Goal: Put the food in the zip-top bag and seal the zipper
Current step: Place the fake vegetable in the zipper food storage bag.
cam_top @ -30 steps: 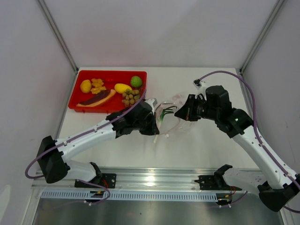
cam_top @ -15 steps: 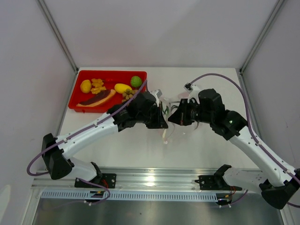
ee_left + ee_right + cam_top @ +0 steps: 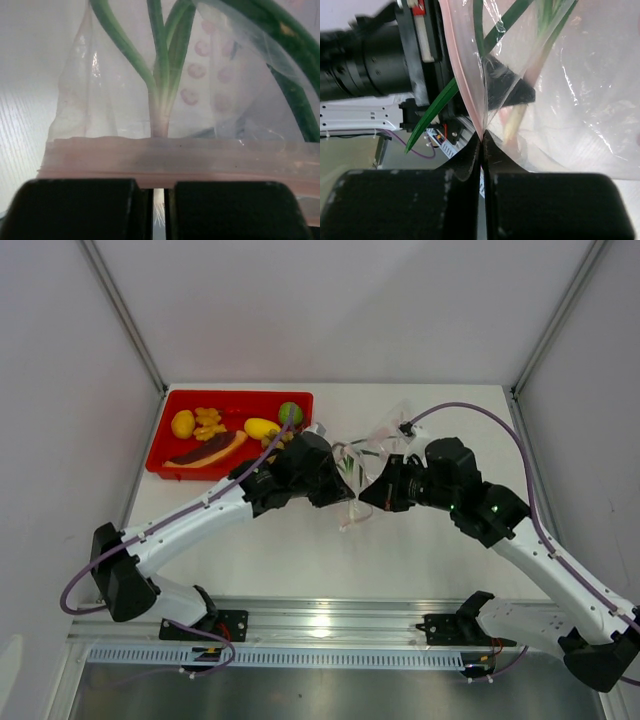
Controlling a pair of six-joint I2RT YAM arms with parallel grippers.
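The clear zip-top bag [image 3: 372, 452] hangs between my two grippers at mid-table. My right gripper [image 3: 368, 496] [image 3: 481, 137] is shut on the bag's [image 3: 580, 100] mouth edge at the pink zipper [image 3: 462, 75]. My left gripper [image 3: 343, 496] [image 3: 159, 187] is shut on the white stem of the green-leaved vegetable [image 3: 160, 95]. Its leaves reach up into the bag [image 3: 100, 100], behind the zipper [image 3: 200, 162] lying across my fingertips. One green leaf [image 3: 432, 117] pokes out past the bag mouth. The other food lies in the tray: lemon [image 3: 183, 424], orange pieces [image 3: 208, 420], mango [image 3: 261, 427], lime [image 3: 290, 413], nut cluster [image 3: 275, 447].
The red tray [image 3: 240, 400] sits at the back left of the table, also holding a dark purple-and-orange slice [image 3: 207, 450]. The left forearm passes just in front of its right end. Grey walls close in on both sides.
The two grippers have come together at mid-table: the left one moved right and back with the vegetable, the right one moved left with the bag, and the leaves now sit inside the bag.
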